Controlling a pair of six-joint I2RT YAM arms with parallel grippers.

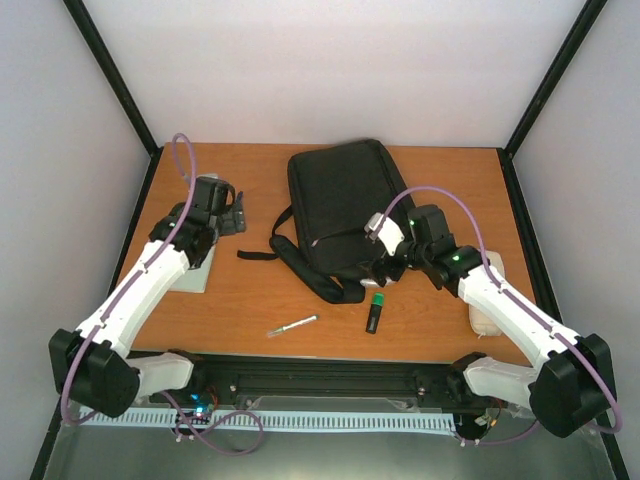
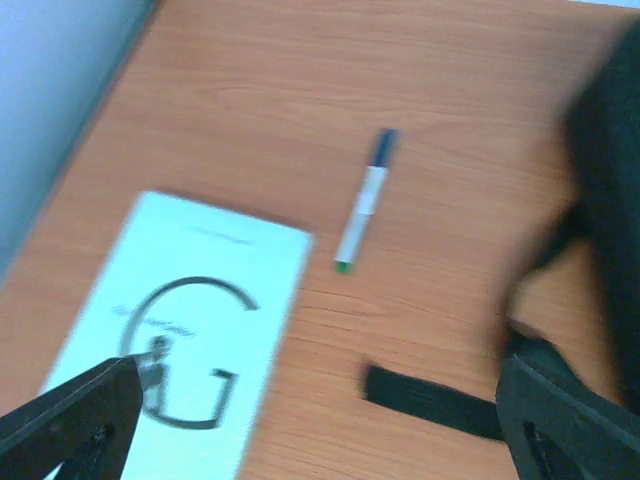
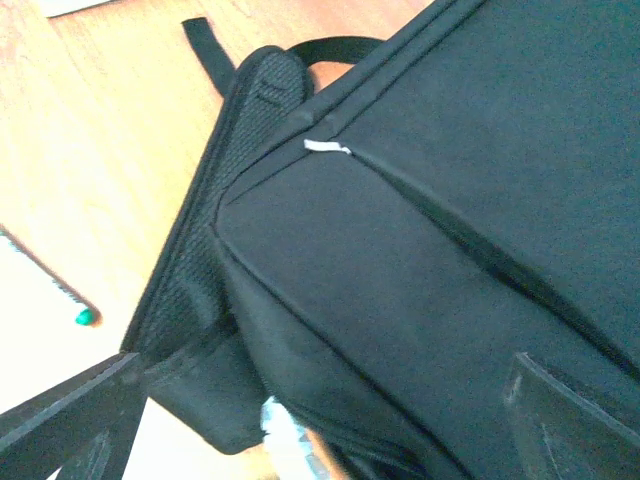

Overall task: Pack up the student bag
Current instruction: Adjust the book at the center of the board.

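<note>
The student bag (image 1: 345, 210), a large black backpack, lies flat at the table's middle back, with a strap (image 1: 258, 254) trailing left. My right gripper (image 1: 386, 268) hovers over the bag's near right corner, open and holding nothing. In the right wrist view the bag (image 3: 450, 240) fills the frame between the spread fingers (image 3: 70, 420), and something pale (image 3: 285, 440) peeks out at its lower edge. My left gripper (image 1: 236, 214) stands open left of the bag, above a white booklet (image 2: 190, 320). In the left wrist view a pen (image 2: 364, 200) and the black strap (image 2: 430, 400) show.
A pen (image 1: 292, 325) and a black marker with a green cap (image 1: 375, 313) lie near the front edge. The white booklet (image 1: 195, 272) sits under my left arm. A cream pouch (image 1: 487, 305) lies under my right arm. Black frame posts stand at the table's back corners.
</note>
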